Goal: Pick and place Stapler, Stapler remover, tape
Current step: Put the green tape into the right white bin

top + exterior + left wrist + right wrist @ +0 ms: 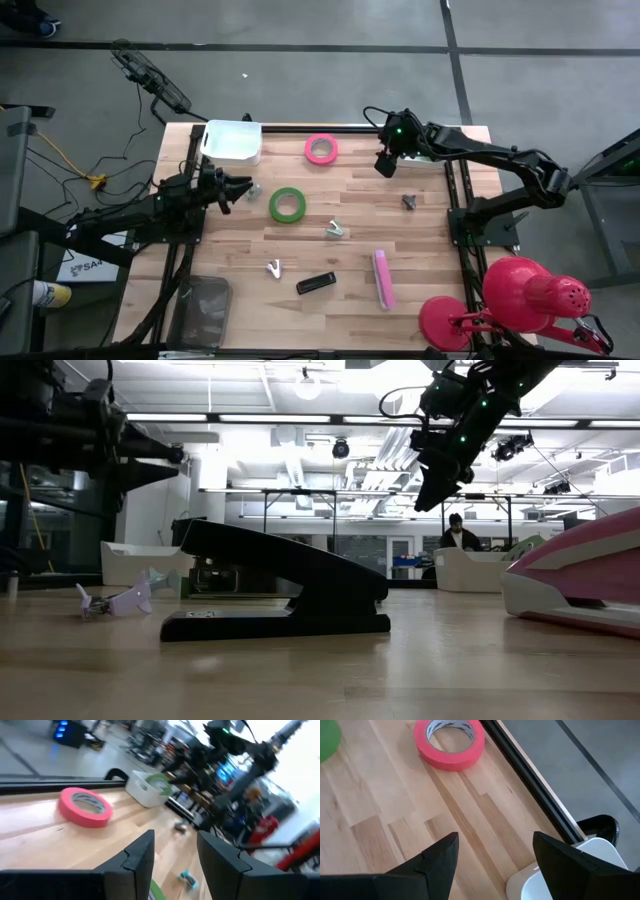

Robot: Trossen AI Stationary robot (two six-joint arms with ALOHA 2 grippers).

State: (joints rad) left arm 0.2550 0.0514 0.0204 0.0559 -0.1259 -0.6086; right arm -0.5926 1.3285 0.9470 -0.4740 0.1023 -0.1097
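**Desk:** Where do your pincers stand, and what is nearest?

**Robot:** Seen from above, my right gripper hangs over the far right part of the table, fingers spread and holding nothing. The pink tape lies just beside it, toward the table's middle along the far edge. My right wrist camera shows that roll lying flat ahead of my parted fingers, bare wood between us. It is a ring, so it has no long axis to line up with.

**Desk:** And the left arm?

**Robot:** My left gripper hovers at the left side, fingers apart with nothing between them. The green tape lies flat just beside it, nearer to this arm than to the right.

**Desk:** The rest of the items?

**Robot:** The black stapler and the pink stapler lie near the front edge, well apart from both grippers; the pink one's long axis runs front to back, the black one's roughly left to right. Small staple removers are scattered mid-table. The white bin sits at the far left.

**Desk:** Anything in the way?

**Robot:** Only on the left: a small grey item lies between that gripper and its nearest roll. The red lamp stands off the front right corner.
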